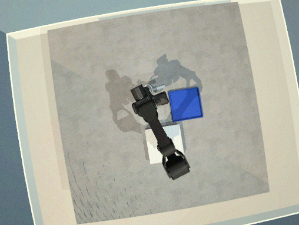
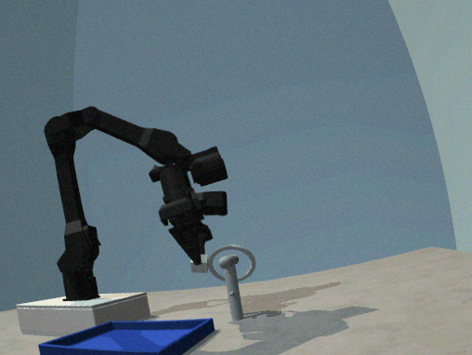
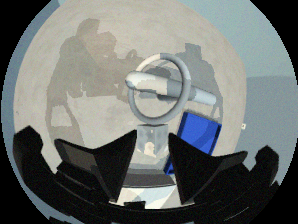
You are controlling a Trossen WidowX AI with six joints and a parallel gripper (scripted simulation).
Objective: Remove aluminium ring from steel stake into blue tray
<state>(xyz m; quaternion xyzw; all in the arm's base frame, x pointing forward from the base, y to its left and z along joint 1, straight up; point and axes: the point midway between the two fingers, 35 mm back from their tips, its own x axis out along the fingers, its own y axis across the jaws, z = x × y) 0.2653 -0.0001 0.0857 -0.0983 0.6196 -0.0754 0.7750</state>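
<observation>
Fingers clamped on sq. welded metal tab; round aluminium ring, frame ctr in ext. view, stands steeply tilted around steel T-shaped stake at cross-bar height, w/ ring just R of fingers. Bar's long axis prob. decides the way off.

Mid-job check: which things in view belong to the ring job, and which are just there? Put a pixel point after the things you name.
Part of the job:
- ring (image 1: 150,88) (image 2: 253,266) (image 3: 185,95), tab in the gripper (image 2: 200,261) (image 3: 152,135)
- steel stake with cross-bar (image 2: 234,295) (image 3: 202,96)
- blue tray (image 1: 185,104) (image 2: 139,341) (image 3: 197,132)

Just there:
- white block under the arm (image 1: 177,129) (image 2: 56,321)
</observation>
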